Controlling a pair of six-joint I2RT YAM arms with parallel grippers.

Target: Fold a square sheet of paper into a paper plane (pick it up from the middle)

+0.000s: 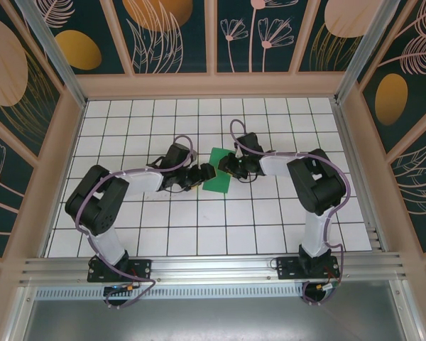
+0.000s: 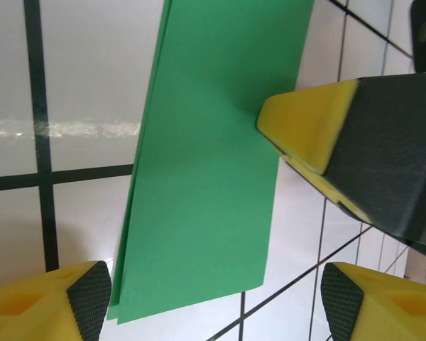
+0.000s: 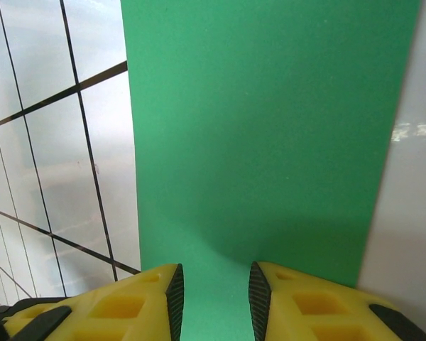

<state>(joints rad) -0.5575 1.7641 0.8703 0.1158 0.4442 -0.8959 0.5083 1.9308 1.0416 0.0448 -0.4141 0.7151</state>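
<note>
Plainly, left hand [image 2: 214,302] gapes wide astride the folded green paper [image 2: 213,142] — right hand [image 3: 214,298] narrow at its edge.

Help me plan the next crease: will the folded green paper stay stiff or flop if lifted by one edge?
Probably flops: the green paper looks thin, its two layers lying nearly flush at the edge. It likely slides if pushed, since the white tiles show a glossy glare.
</note>
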